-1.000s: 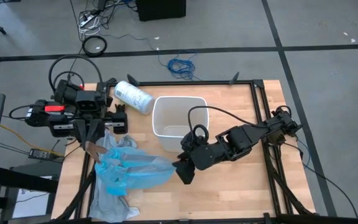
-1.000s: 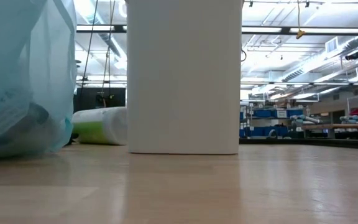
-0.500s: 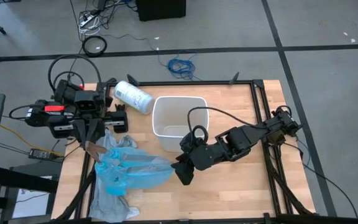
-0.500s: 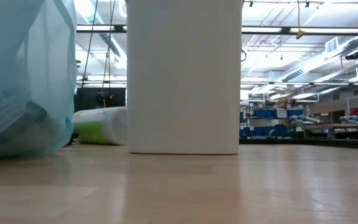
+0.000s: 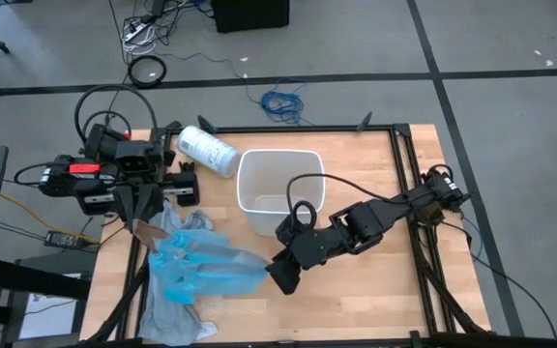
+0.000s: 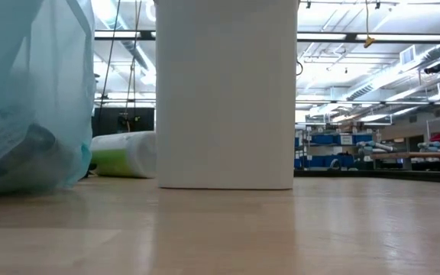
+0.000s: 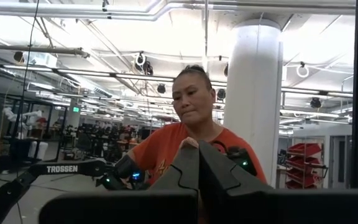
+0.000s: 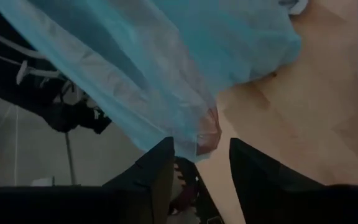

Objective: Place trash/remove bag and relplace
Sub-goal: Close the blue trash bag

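We see the right gripper (image 5: 277,274) well above the table (image 5: 375,300), its fingers (image 8: 157,168) spread apart with the edge of the bag (image 5: 206,269) lying between them, not yet pinched. The bag is thin, crinkled, translucent light-blue plastic, hanging over the table's left half in front of the white bin (image 5: 278,188), partly over a limp grey sheet (image 5: 167,314). In the low view the bag (image 6: 29,92) fills the left edge, cut off, and something dark inside it is too vague for us to name. The left gripper (image 7: 197,165) is clenched on the end of the bag, raised at the table's left edge, pointing into the room at a person in an orange shirt (image 7: 160,149). A white printed roll (image 5: 207,150) lies beside the bin.
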